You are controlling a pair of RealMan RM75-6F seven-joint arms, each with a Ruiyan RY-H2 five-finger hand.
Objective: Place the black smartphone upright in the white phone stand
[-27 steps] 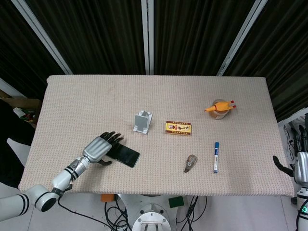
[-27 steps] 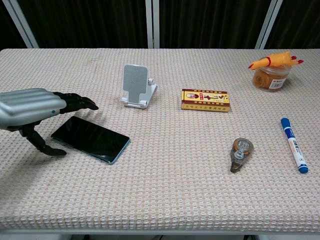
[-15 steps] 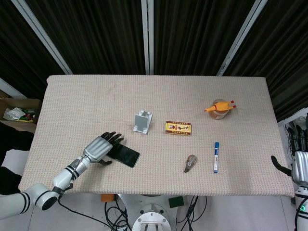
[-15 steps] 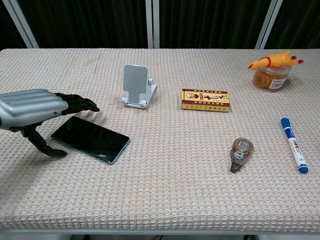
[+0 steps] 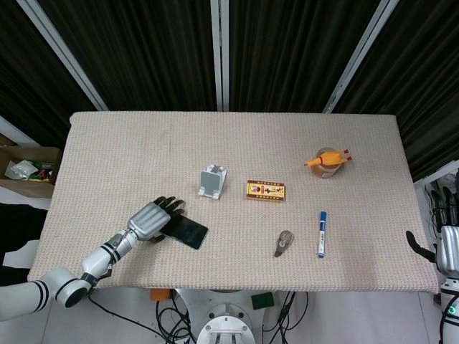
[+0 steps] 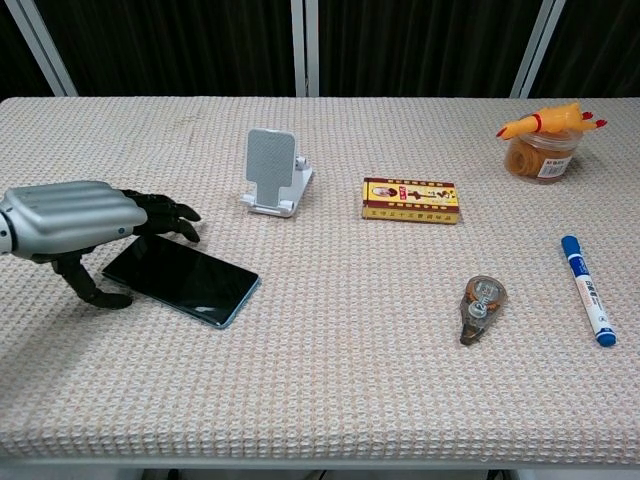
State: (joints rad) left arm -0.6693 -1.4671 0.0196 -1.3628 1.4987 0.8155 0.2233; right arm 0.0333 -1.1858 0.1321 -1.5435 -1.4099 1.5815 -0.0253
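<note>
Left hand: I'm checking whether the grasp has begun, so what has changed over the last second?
The left hand has sunk slightly toward the black smartphone, its fingers curling down at the far edge. The phone lies flat, not yet lifted. The white phone stand and the right hand have not visibly moved.
</note>
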